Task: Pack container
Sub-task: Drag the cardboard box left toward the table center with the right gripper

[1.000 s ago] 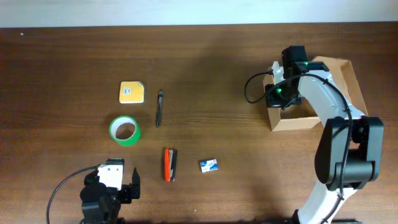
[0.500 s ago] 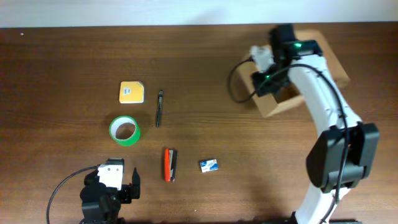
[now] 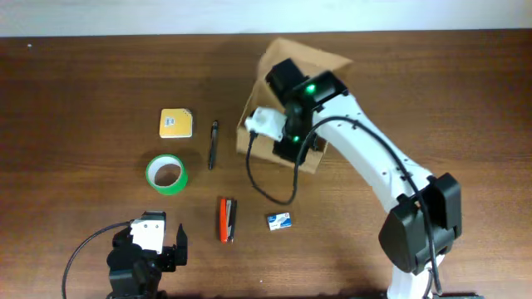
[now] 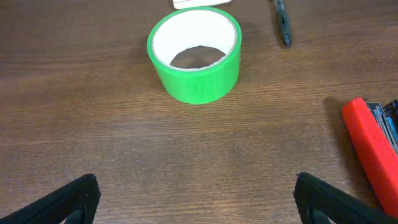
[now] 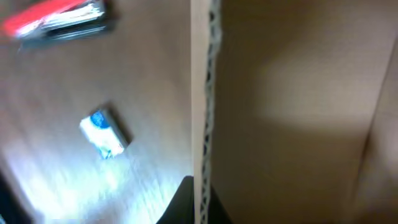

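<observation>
The container [image 3: 309,55], a tan cardboard box with its flap up, is held in the air over the table's upper middle. My right gripper [image 3: 287,149] is shut on its front wall; the right wrist view shows the wall's edge [image 5: 200,106] pinched between the fingers [image 5: 198,202]. My left gripper [image 4: 198,199] is open and empty at the front left, above bare table. A green tape roll [image 3: 166,174] [image 4: 194,53], a yellow pad [image 3: 175,123], a black pen [image 3: 213,143] [image 4: 282,20], a red stapler [image 3: 226,218] [image 4: 372,147] and a small blue-white box [image 3: 279,220] [image 5: 104,134] lie on the table.
The dark wooden table [image 3: 83,100] ends at a pale wall along the back edge. The right arm's cable [image 3: 266,187] loops down in front of the container.
My right gripper has lifted and carried the container from the far right to the table's upper middle, turning it. The left arm and the small items have not moved.
</observation>
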### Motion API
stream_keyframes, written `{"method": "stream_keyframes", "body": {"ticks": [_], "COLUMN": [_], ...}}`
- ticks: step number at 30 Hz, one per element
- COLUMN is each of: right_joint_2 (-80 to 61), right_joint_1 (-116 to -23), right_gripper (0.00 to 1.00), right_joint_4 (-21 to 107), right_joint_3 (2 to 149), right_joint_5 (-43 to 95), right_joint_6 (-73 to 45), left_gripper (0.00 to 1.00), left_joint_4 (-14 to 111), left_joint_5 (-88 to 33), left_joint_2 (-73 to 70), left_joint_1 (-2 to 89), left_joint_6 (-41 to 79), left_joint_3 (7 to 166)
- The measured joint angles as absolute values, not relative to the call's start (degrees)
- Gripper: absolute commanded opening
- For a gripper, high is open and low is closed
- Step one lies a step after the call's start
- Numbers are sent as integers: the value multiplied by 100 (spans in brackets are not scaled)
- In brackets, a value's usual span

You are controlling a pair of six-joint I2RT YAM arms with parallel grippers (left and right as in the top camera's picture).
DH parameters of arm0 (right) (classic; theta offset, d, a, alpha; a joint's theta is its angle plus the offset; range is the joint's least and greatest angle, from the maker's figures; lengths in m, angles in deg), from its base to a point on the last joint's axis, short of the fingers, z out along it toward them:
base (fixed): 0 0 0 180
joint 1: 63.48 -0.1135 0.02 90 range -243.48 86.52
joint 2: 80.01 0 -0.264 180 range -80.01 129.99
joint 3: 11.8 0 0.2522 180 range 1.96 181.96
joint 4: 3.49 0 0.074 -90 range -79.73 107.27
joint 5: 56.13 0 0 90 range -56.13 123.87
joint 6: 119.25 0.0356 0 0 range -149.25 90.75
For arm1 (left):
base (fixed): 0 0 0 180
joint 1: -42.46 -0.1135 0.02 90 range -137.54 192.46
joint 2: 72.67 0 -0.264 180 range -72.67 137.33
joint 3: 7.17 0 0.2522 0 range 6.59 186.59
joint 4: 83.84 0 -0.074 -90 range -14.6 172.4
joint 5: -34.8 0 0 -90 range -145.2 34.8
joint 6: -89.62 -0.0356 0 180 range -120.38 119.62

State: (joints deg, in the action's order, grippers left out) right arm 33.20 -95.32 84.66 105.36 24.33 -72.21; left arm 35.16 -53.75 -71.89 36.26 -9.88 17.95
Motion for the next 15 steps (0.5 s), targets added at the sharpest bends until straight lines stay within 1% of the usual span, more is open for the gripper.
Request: {"method": "stream_keyframes", "body": {"ticks": [8, 15], "right_joint_2": [3320, 3320], "right_joint_1": [-9597, -9599], "right_gripper": [3, 4], "right_joint_4": [8501, 8201], "right_joint_3": [10494, 10011], "right_joint_5": [2321, 2216], "right_joint_6": [-8316, -8714], "left_gripper": [99, 100], "left_joint_4": [3516, 3516], "left_joint_5": [-5377, -5377], "left_joint_2": [-7189, -7189], "left_joint_1": [3626, 3626], "left_joint_6": [-988, -988], "left_joint_3": [1795, 1795]}}
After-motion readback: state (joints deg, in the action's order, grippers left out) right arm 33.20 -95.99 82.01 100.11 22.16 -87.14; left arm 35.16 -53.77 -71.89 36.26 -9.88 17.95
